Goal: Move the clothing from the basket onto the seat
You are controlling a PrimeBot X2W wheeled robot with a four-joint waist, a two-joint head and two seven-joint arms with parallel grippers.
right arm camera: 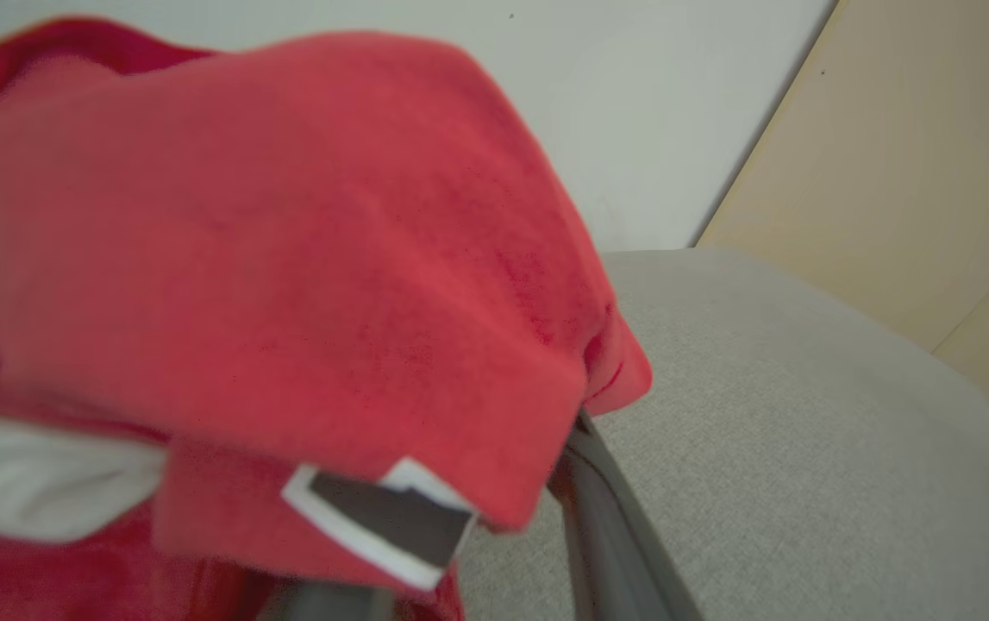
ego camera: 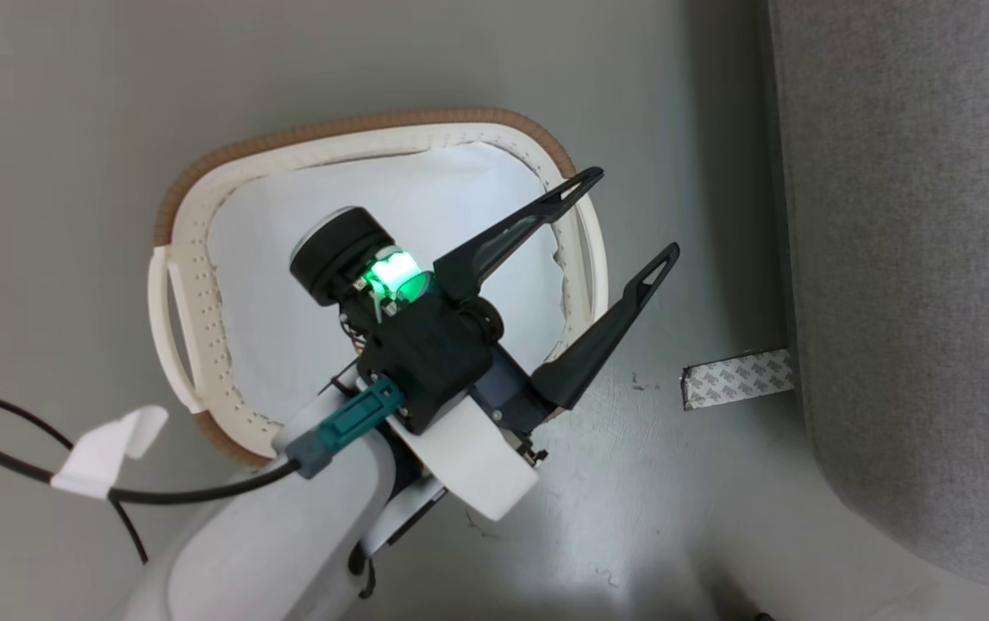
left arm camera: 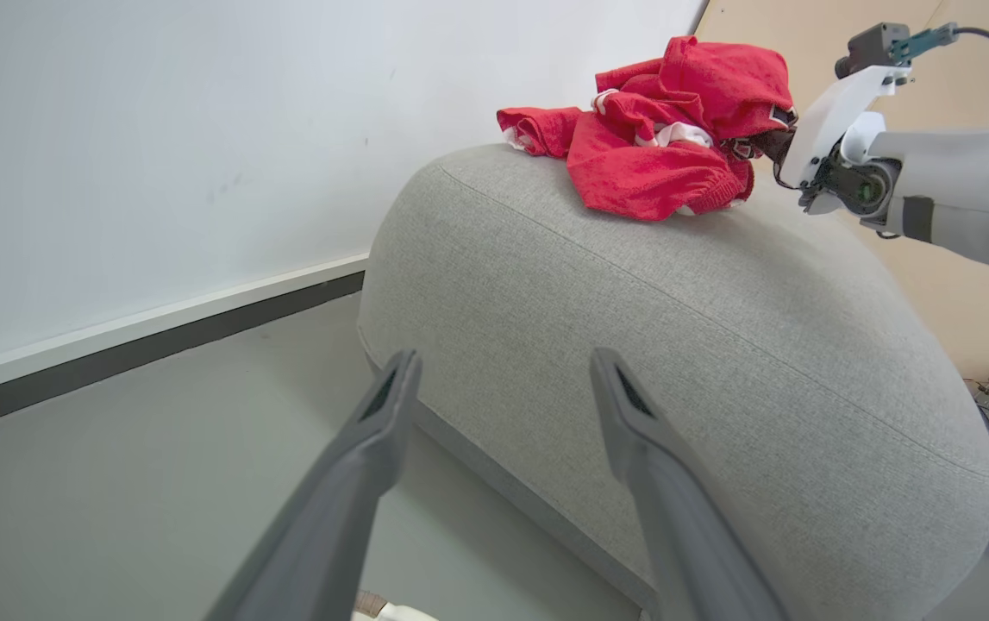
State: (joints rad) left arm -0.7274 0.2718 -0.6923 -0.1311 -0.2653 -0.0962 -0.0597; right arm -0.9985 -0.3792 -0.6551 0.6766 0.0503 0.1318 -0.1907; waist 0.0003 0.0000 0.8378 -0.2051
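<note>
- One big lt-grey seat (left arm camera: 718, 345), the largest thing I see. In head view its edge (ego camera: 917, 259) runs down the right side, apart from the basket w/ floor btwn them.
- Basket (ego camera: 192, 285): oval, cream w/ brown rim, sitting on the grey floor (ego camera: 71, 103) right under my head cam. The flat white liner cloth (ego camera: 287, 302) lies inside it.
- Clothing (left arm camera: 658, 147): red crumpled heap w/ white bits, lying on top of the seat's rounded end, by the white wall (left arm camera: 158, 129). In right wrist view it's close and blurred (right arm camera: 287, 259), draped over my fingers.
- Left gripper (ego camera: 632, 216): released, fingers spread wide, hanging over the basket's right rim. Left wrist view (left arm camera: 504, 358) has it aimed at the seat's side.
- Right gripper (left arm camera: 774, 142): pushed into the heap's right side, up on the seat top, tips buried in fabric. One finger (right arm camera: 606, 535) pokes out under a red fold. It's opening, letting go of the cloth.
- Tape strip (ego camera: 737, 378): small, flat on the floor, one end touching the seat's base.
</note>
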